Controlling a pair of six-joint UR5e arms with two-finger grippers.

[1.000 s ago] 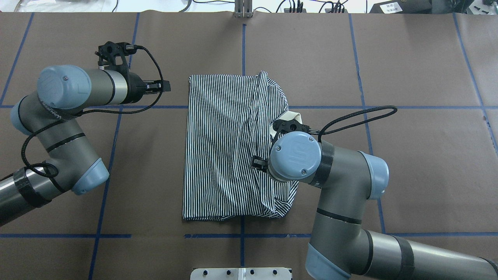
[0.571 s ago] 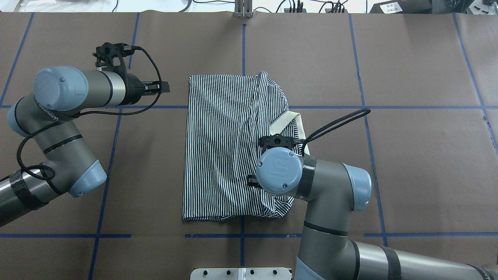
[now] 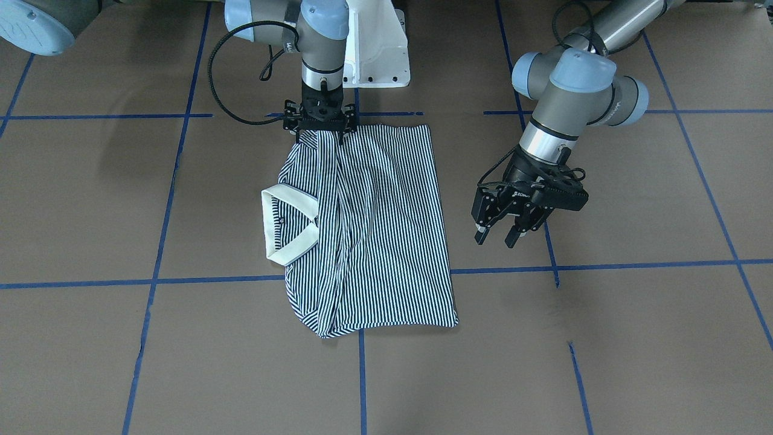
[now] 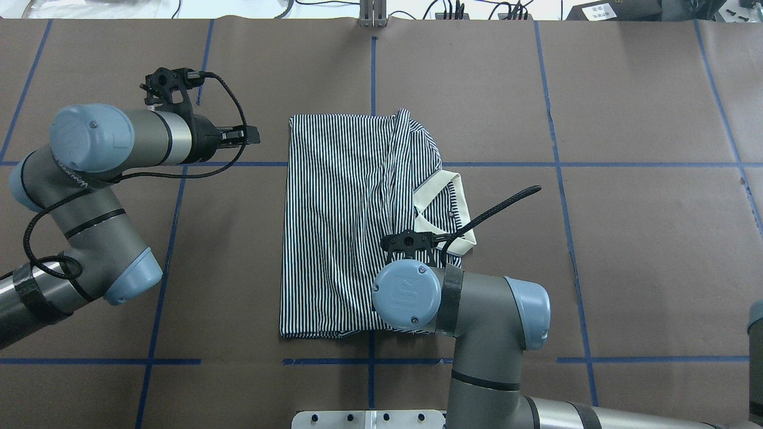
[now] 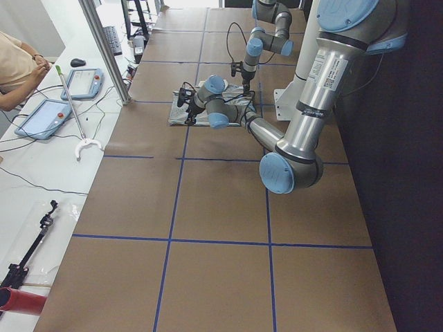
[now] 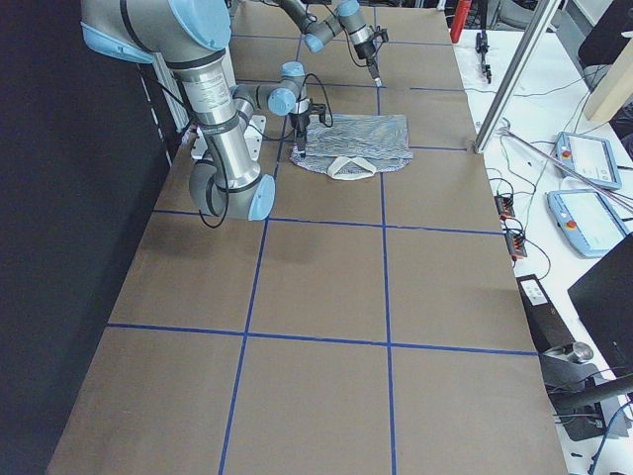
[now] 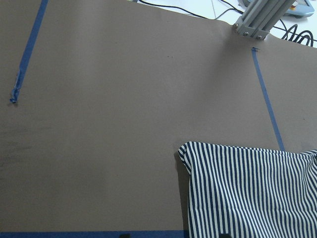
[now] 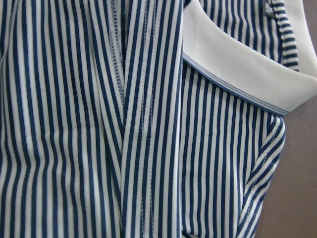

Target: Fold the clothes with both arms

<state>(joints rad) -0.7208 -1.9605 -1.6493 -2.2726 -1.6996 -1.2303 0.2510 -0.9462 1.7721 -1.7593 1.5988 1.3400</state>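
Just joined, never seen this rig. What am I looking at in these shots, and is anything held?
A left arm and a right arm at a paper-covered table, each with a two-finger hand. Cameras: one above and behind the robot, one facing it, one at each table end, one on each wrist. A striped polo shirt lies partly folded, cream collar showing. The left hand hangs open beside it. The right hand is down at the shirt's edge nearest the robot; it is open and grips no cloth.
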